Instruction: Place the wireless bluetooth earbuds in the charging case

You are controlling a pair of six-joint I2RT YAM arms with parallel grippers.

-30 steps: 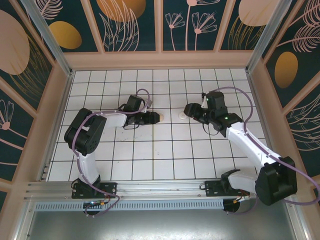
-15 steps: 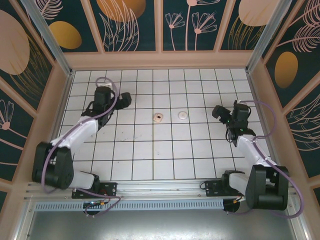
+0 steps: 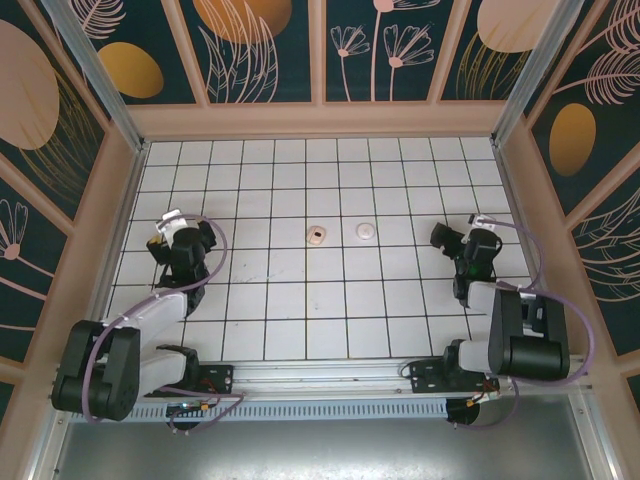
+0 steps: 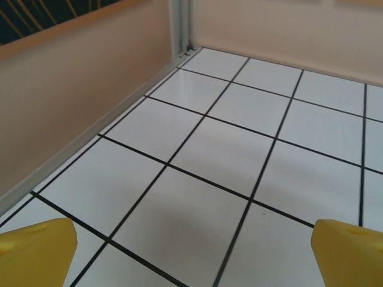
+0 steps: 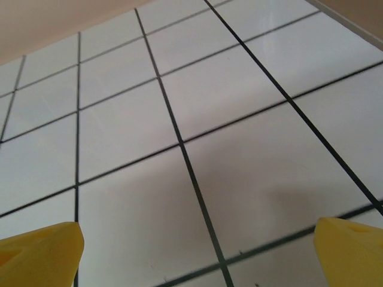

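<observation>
The surface [image 3: 300, 300] is white tile with a black grid, enclosed by beige walls [image 3: 320, 120] under dark floral panels [image 3: 380, 50]. The charging case [image 3: 316, 235] lies near the surface centre, slightly toward the far edge, with a flat white round piece [image 3: 365, 231] near it on the right. The case's contents are too small to resolve. The left gripper [image 4: 192, 248] sits by the left edge and the right gripper [image 5: 194, 251] by the right edge, both well apart from the case. Each gripper is spread wide and holds nothing.

I see open white tiled floor [image 3: 300, 300] around tiny pinkish-beige rounded-square plastic case [image 3: 316, 235]; flat white round piece [image 3: 366, 231] near on right.
</observation>
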